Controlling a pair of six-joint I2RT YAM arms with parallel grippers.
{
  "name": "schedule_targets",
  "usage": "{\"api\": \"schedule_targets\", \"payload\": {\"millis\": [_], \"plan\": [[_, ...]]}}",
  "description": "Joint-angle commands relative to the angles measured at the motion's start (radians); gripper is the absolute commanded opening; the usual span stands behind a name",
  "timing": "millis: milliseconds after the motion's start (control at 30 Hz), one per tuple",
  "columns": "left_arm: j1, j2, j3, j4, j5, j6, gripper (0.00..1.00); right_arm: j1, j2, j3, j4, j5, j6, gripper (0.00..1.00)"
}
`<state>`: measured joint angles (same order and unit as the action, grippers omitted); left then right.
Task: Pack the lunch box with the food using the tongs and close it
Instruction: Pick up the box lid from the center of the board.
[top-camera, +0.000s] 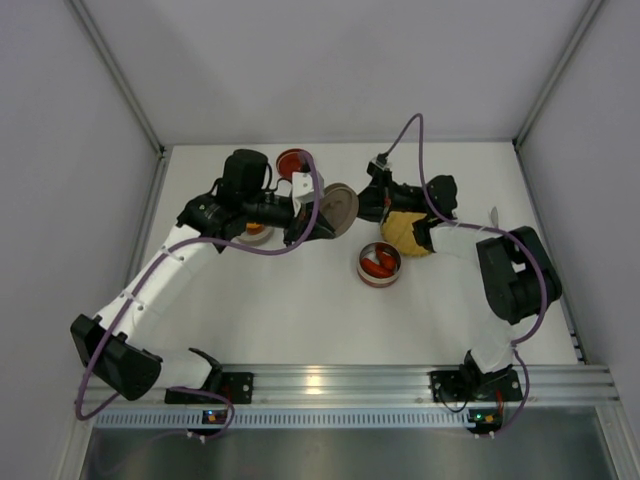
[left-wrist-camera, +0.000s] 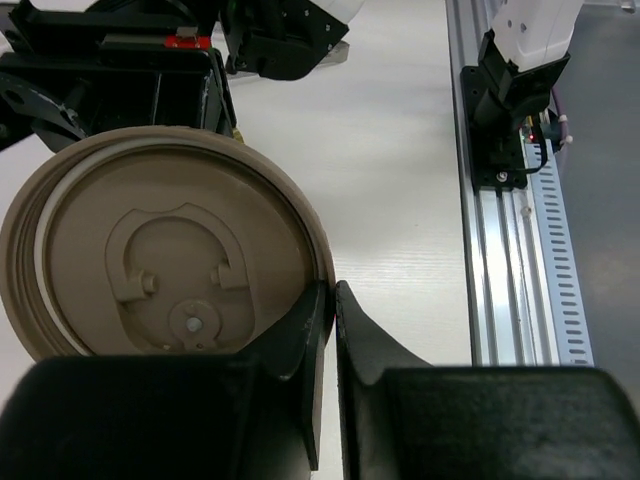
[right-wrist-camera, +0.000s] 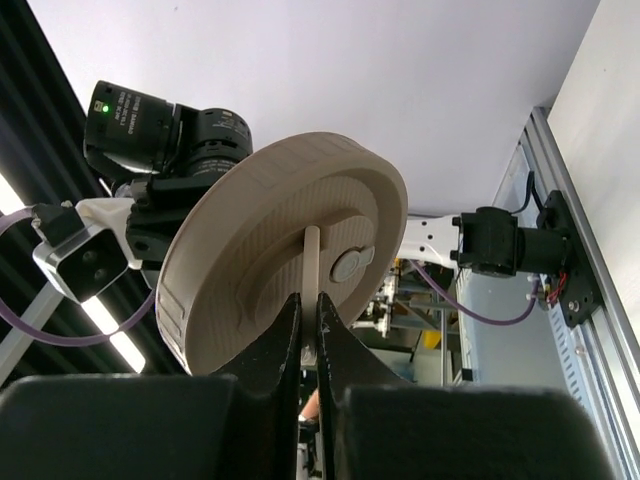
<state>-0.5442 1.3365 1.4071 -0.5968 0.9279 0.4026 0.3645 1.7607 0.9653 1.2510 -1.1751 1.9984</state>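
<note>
A round beige lunch box lid (top-camera: 340, 207) hangs on edge in the air between my two grippers. My left gripper (left-wrist-camera: 333, 295) pinches its rim, and the lid's inner face (left-wrist-camera: 170, 260) fills the left wrist view. My right gripper (right-wrist-camera: 310, 300) is shut on the thin handle bar of the lid's outer face (right-wrist-camera: 270, 230). An open round tin (top-camera: 379, 264) of the lunch box stands on the table below, with small red food pieces (top-camera: 377, 266) inside. A slim grey tip (top-camera: 493, 214), perhaps the tongs, shows beside the right arm.
A yellow woven plate (top-camera: 405, 232) lies partly under the right wrist. A red-lined tin (top-camera: 293, 160) stands at the back. Another tin (top-camera: 258, 233) sits half hidden under the left arm. Walls enclose the table on three sides, and an aluminium rail (top-camera: 330, 380) runs along the near edge.
</note>
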Motion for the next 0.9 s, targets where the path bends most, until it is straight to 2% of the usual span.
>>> {"api": "schedule_targets", "payload": {"millis": [0, 33, 67, 167, 200, 267, 300, 333, 367, 400, 433, 467, 500, 567, 600, 667, 700, 733, 867], "plan": [[0.001, -0.045, -0.04, 0.037, -0.021, -0.034, 0.12, 0.021, -0.07, 0.065, 0.248, -0.056, -0.061, 0.0], [0.007, -0.059, -0.048, 0.031, -0.035, -0.038, 0.19, 0.01, -0.075, 0.07, 0.229, -0.075, -0.102, 0.0], [0.016, -0.086, -0.056, 0.019, -0.046, -0.044, 0.37, 0.005, -0.087, 0.073, 0.211, -0.09, -0.127, 0.0], [0.116, -0.164, -0.088, 0.025, -0.034, -0.087, 0.6, -0.021, -0.135, 0.087, -0.009, -0.15, -0.304, 0.0], [0.21, -0.186, -0.094, 0.031, 0.021, -0.1, 0.63, -0.032, -0.148, 0.087, -0.063, -0.158, -0.344, 0.0], [0.318, -0.233, -0.085, 0.017, 0.098, -0.134, 0.66, -0.056, -0.193, 0.101, -0.305, -0.172, -0.533, 0.0], [0.413, -0.244, -0.071, -0.004, 0.133, -0.119, 0.67, -0.059, -0.213, 0.137, -0.441, -0.178, -0.635, 0.0], [0.452, -0.25, -0.054, -0.033, 0.193, -0.107, 0.68, -0.064, -0.251, 0.177, -0.888, -0.169, -0.981, 0.0], [0.49, -0.255, -0.013, -0.107, 0.216, -0.087, 0.69, -0.062, -0.257, 0.358, -1.26, -0.138, -1.28, 0.0], [0.541, -0.25, 0.01, -0.148, 0.236, -0.055, 0.73, -0.029, -0.245, 0.48, -1.661, 0.063, -1.829, 0.0], [0.578, -0.231, 0.035, -0.197, 0.267, -0.033, 0.74, 0.008, -0.201, 0.584, -2.084, 0.169, -1.985, 0.0], [0.595, -0.217, 0.087, -0.251, 0.279, -0.007, 0.74, 0.039, -0.19, 0.689, -2.18, 0.339, -2.097, 0.0], [0.618, -0.2, 0.108, -0.359, 0.298, 0.051, 0.74, 0.072, -0.194, 0.687, -2.203, 0.397, -2.15, 0.0], [0.636, -0.162, 0.141, -0.458, 0.365, 0.114, 0.74, 0.089, -0.259, 0.617, -2.161, 0.501, -2.173, 0.0], [0.647, -0.152, 0.138, -0.5, 0.382, 0.136, 0.75, 0.109, -0.279, 0.603, -2.159, 0.634, -2.198, 0.0], [0.662, -0.146, 0.115, -0.505, 0.437, 0.139, 0.75, 0.2, -0.32, 0.567, -2.178, 0.789, -2.314, 0.0], [0.668, -0.149, 0.075, -0.497, 0.451, 0.136, 0.77, 0.232, -0.335, 0.549, -2.175, 0.918, -2.346, 0.0], [0.668, -0.154, 0.055, -0.457, 0.457, 0.13, 0.77, 0.287, -0.366, 0.527, -2.17, 0.969, -2.401, 0.0], [0.67, -0.232, -0.1, -0.211, 0.492, 0.026, 0.76, 0.361, -0.395, 0.516, -2.211, 1.034, -2.494, 0.0]]}}
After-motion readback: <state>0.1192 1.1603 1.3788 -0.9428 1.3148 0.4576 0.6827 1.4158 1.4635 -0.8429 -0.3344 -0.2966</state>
